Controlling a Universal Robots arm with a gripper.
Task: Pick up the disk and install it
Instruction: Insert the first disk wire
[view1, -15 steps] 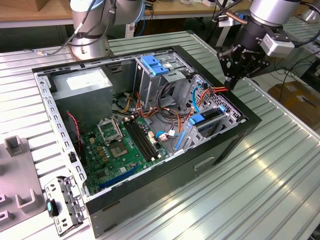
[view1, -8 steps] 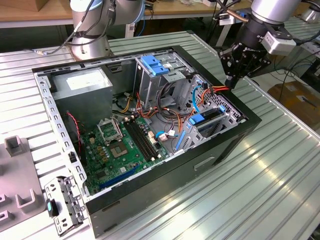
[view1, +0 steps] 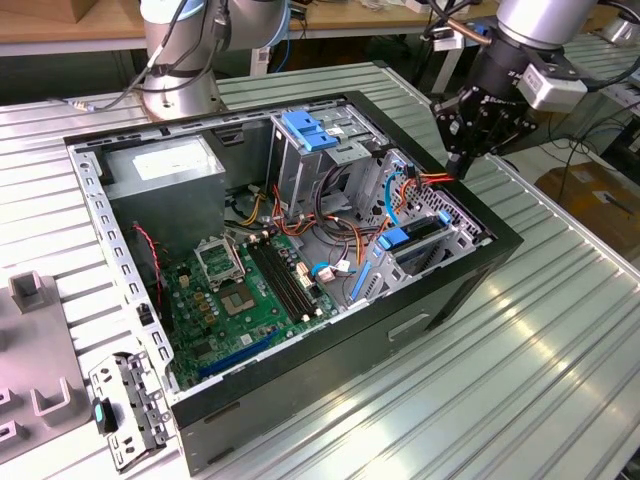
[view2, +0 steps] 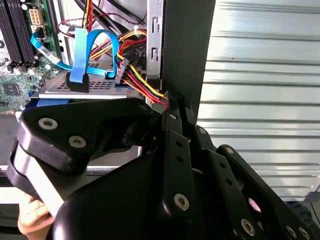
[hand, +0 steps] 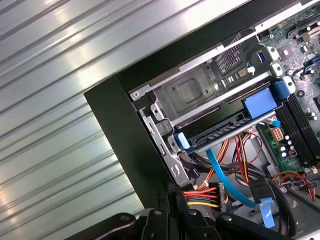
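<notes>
The claw (view1: 461, 166) hangs over the open computer case (view1: 300, 385) at its far corner on the exterior view's right. Its fingers (view2: 176, 131) are closed on red and yellow wires (view2: 141, 82). The disk (view2: 97, 86) lies in the drive cage (view1: 440, 235) near the claw, with a blue cable (view2: 79, 55) on it.
</notes>
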